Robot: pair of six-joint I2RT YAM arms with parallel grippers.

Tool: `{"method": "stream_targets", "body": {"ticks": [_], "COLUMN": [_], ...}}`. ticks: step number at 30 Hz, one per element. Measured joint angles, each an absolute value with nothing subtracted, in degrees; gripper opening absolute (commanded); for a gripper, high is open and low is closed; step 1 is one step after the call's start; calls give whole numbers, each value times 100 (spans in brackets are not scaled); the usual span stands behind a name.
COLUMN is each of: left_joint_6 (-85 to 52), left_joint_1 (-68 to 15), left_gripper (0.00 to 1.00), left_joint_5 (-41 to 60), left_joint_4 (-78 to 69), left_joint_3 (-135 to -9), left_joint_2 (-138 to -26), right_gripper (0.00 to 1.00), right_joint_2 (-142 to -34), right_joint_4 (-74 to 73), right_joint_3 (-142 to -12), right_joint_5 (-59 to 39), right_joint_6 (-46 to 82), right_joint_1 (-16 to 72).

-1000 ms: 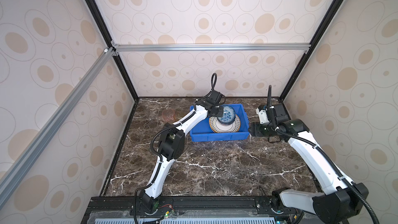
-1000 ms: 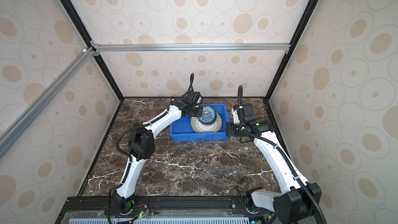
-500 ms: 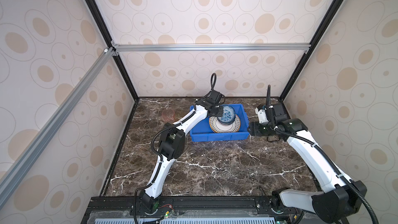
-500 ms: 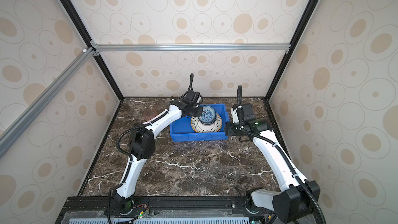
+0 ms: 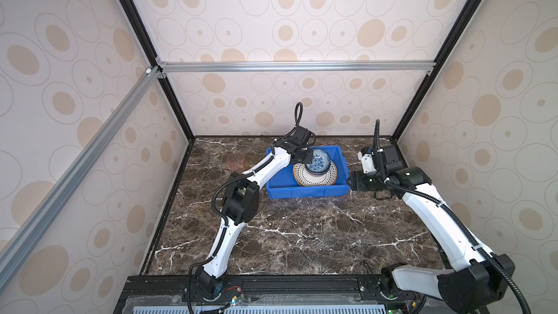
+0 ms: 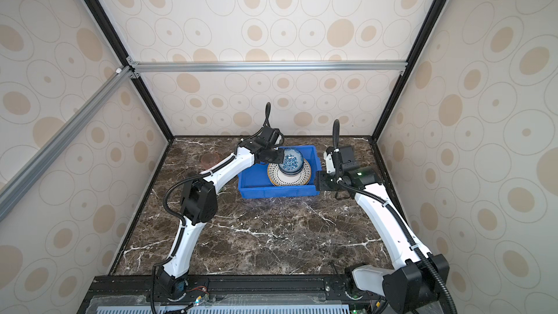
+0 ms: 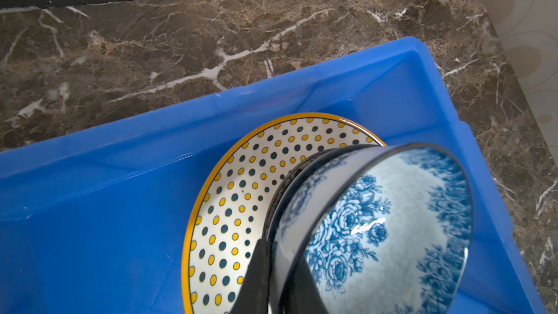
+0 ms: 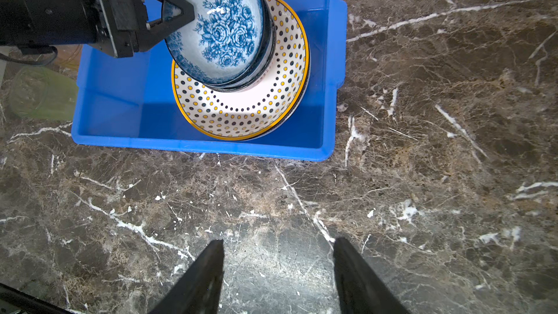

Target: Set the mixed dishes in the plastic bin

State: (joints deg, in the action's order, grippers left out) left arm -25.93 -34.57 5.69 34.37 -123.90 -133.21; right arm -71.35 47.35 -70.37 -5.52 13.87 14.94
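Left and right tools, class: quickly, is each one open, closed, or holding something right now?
Left tool: closed on the rim of the blue-white bowl.
Right tool: open, holding nothing.

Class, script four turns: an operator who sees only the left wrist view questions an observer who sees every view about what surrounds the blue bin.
Operator: I see the blue-white bowl, dotted plate and bin. Any dishes outside it?
Observer: Yes, a green tumbler sits on the marble just outside the bin's left end.
Operator: And the other arm?
Observer: The right claw hangs open and empty over bare marble near the bin's right end.
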Motion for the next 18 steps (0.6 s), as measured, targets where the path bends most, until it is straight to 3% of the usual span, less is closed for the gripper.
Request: {"method": "stream_targets", "body": {"ticks": [18], "left_joint_6": [-2620], "left_joint_1": [-3457], "left_gripper": [15], "left_joint_5": [609], "left_joint_4": [3428], "left_joint_3": [-12390], "left_joint_2": [-13321], "right_gripper": [61], "right_joint_2": [-7037], "right_joint_4": [4735], "right_joint_3": [-6978], "right_joint_5": [-539], "right_joint_6": [1389], "right_joint_1": [1494]}}
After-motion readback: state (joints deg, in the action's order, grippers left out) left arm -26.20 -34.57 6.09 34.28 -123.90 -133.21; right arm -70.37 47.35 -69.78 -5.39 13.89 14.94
